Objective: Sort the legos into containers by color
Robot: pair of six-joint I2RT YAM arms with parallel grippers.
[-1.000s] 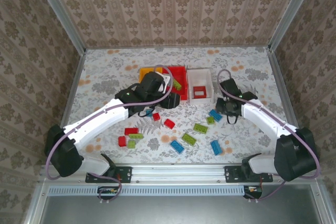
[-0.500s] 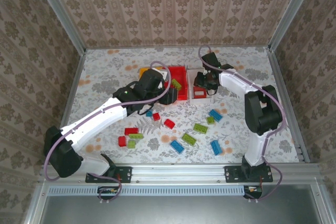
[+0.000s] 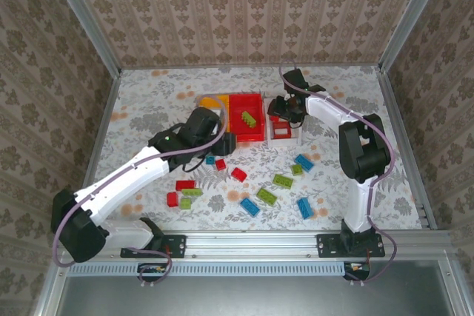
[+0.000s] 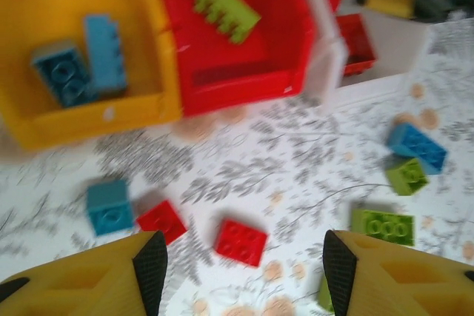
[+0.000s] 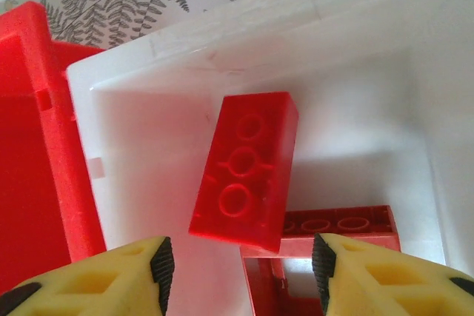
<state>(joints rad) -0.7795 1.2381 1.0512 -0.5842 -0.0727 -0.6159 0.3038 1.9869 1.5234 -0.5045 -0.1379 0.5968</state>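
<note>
My right gripper (image 3: 283, 112) (image 5: 238, 271) hangs open over the white container (image 3: 289, 137) (image 5: 355, 72). A red lego (image 5: 244, 172) lies free below its jaws, underside up, tilted on another red piece (image 5: 326, 257). My left gripper (image 3: 226, 143) (image 4: 243, 271) is open and empty above the table, with a loose red lego (image 4: 241, 242) below it. The red container (image 3: 255, 131) (image 4: 244, 72) holds a green lego (image 3: 248, 118) (image 4: 226, 9). Two blue legos (image 4: 81, 68) lie in the yellow container (image 3: 211, 101) (image 4: 96, 120).
Loose legos are scattered in front of the bins: blue (image 3: 209, 159), red (image 3: 238, 174), green (image 3: 282, 180), blue (image 3: 304, 162), green (image 3: 266, 197), blue (image 3: 304, 208), red (image 3: 185, 184) and others. The three bins stand side by side, touching.
The right arm swung from the table to above the white container and opened, letting go of the red lego. The left gripper drew back from the red container toward the loose bricks.
</note>
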